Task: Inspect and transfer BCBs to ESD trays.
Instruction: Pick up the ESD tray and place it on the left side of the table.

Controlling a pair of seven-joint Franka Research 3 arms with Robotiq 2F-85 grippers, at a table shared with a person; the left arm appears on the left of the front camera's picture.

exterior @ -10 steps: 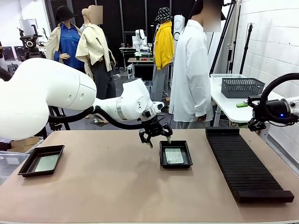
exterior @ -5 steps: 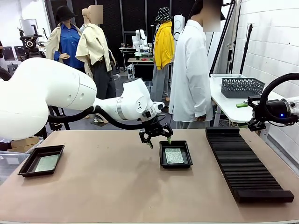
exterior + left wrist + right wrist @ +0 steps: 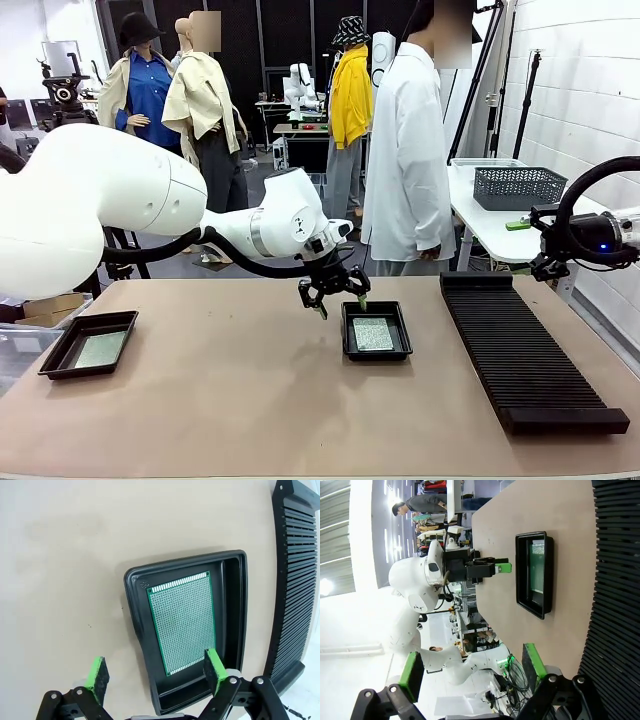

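- Hovering at centre frame in the front view, my left gripper [image 3: 334, 294] hangs above the tan table [image 3: 250, 400] with its jaws spread wide and nothing between them, just off the upper-left corner of a black ESD tray [image 3: 376, 331].
- Seen from my left wrist, that tray [image 3: 235, 605] sits in the lower middle of the picture with one green BCB [image 3: 184, 622] lying flat inside it; one green fingertip [image 3: 214, 665] overlaps the tray's near rim while the other [image 3: 97, 672] stands over bare table at lower left.
- Whether that fingertip touches the rim, I cannot tell; the board itself lies clear of both pads.
- At the lower left of the front view, a second ESD tray [image 3: 62, 355] rests near the table's edge, holding a pale board [image 3: 100, 349], well apart from my left gripper.
- A long black slotted rack [image 3: 525, 350] runs down the right side of the table, beside the central tray but not touching it.
- From my right wrist, my right gripper [image 3: 472, 672] shows at the bottom edge, fingers spread and empty, with the rack [image 3: 615, 580] along the right side and the central tray [image 3: 534, 575] farther off at upper middle.
- A person in a white shirt [image 3: 410, 150] stands at the far side of the table, top centre.
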